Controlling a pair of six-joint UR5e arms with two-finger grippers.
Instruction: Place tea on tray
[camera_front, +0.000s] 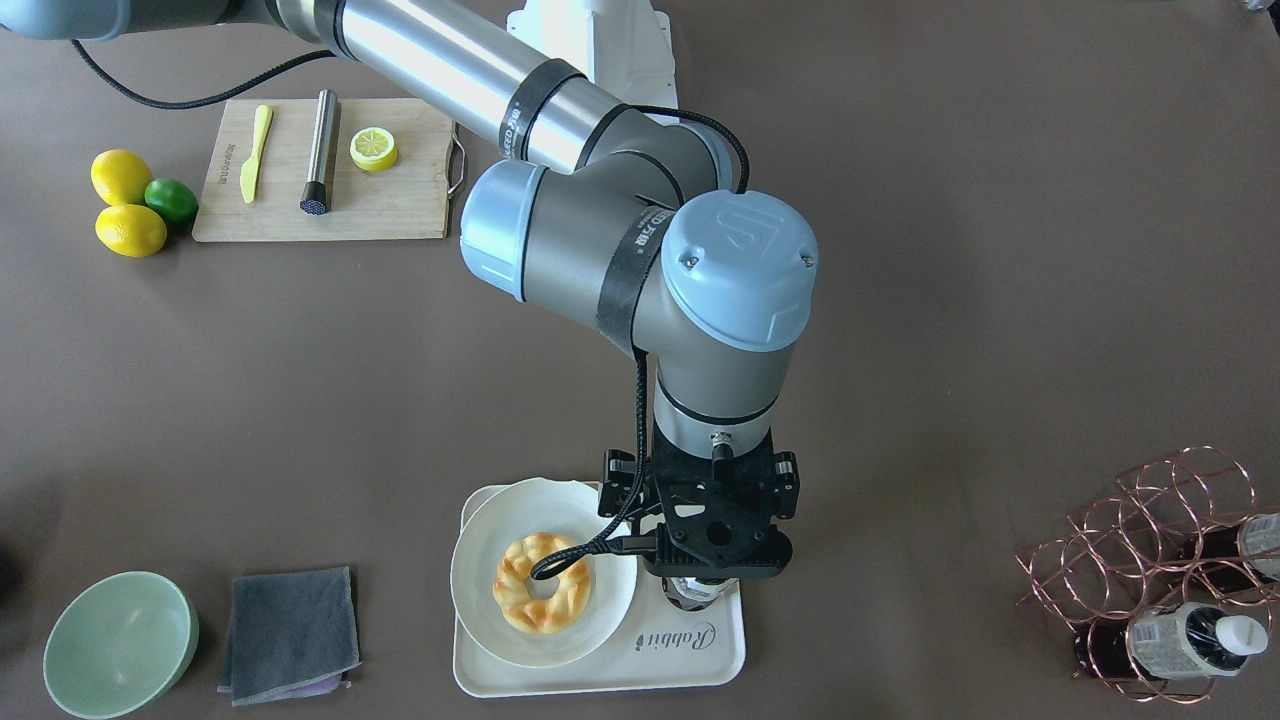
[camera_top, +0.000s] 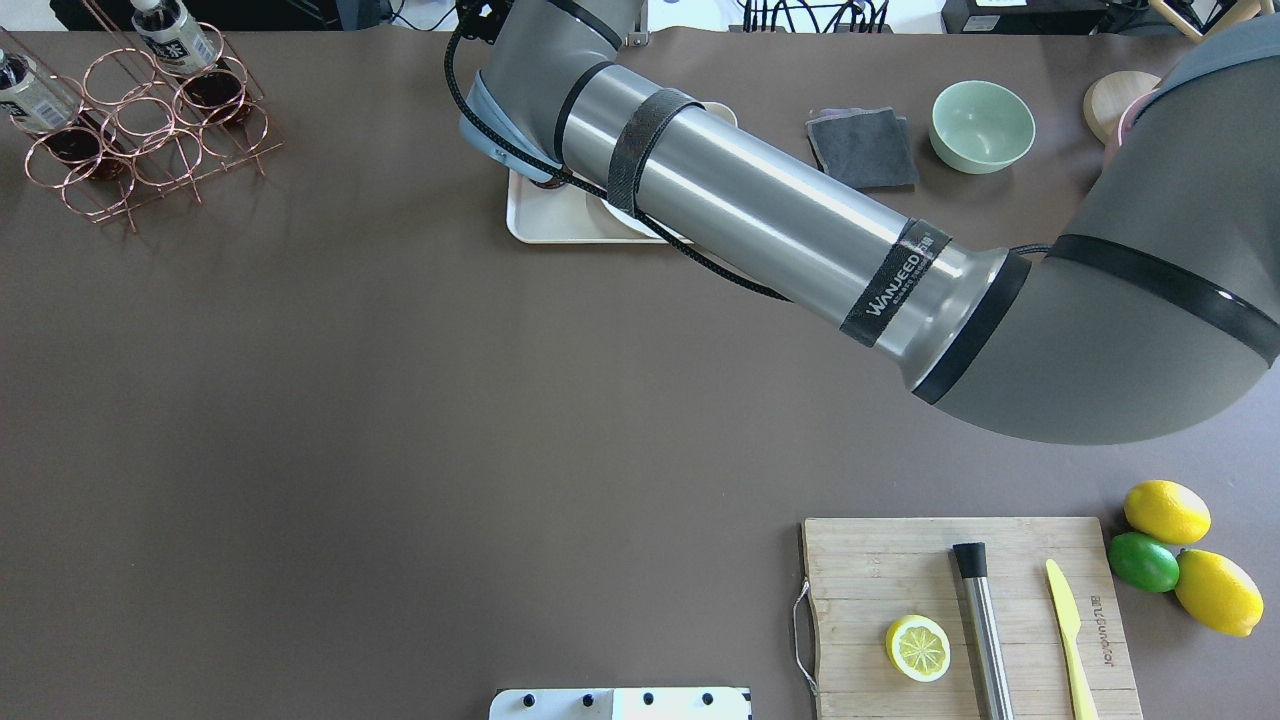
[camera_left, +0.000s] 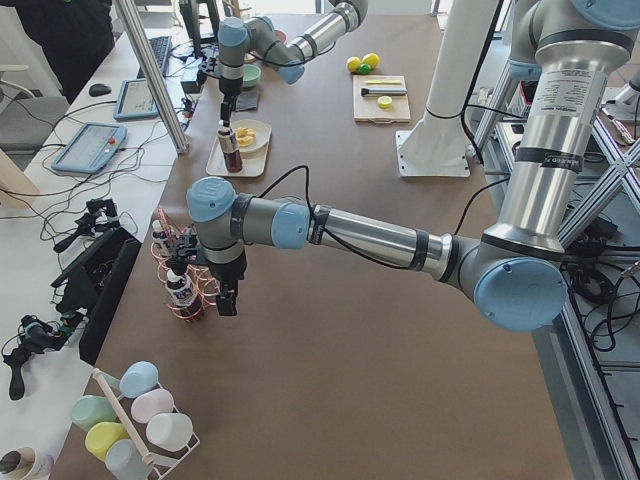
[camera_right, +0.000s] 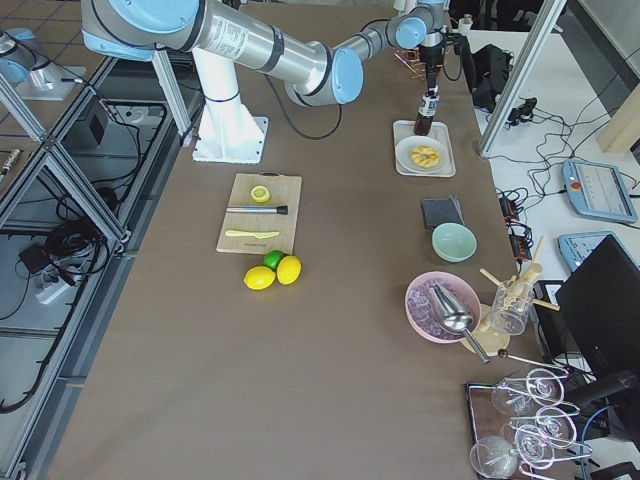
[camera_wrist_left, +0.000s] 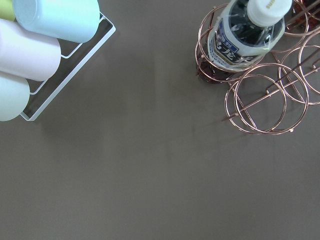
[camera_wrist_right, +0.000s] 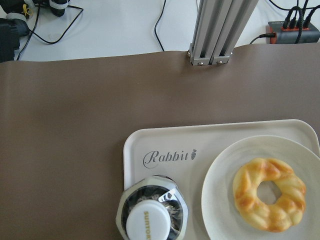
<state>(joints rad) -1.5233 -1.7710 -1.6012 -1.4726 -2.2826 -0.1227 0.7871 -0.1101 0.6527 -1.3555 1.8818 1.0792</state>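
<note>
From the front, the right hand (camera_front: 716, 548) hangs over the tray (camera_front: 600, 678). A bit of the tea (camera_front: 694, 592) peeks out under it. The tea is in the tray's corner by the grey writing, just beside the plate (camera_front: 478, 590). The hand's own body hides its fingers, so we cannot tell if it grips the tea.

From overhead, the big arm covers the tea and the hand. Only an edge of the tray shows.

From the left side, far off, the tea is upright at the tray under the right hand. Close by, the left hand (camera_left: 226, 298) hangs at the rack (camera_left: 185, 285). We cannot tell if it is wide or narrow.

From the right side, the right hand sits right over the tea's top. It is too small to see if they touch.

The left wrist view shows only the rack, another bottle (camera_wrist_left: 245, 37), some cups and the bare surface (camera_wrist_left: 150, 175).

The right wrist view looks down on the white cap (camera_wrist_right: 151, 223), with the bread ring (camera_wrist_right: 270, 192) on the plate nearby.

We think the tea is full, so it is a bit heavy for its size. Its plastic looks smooth and slippery, and would bend if squeezed. The cap is hard, so the top is the best place to hold. The tea is tall and thin and could tip.
</note>
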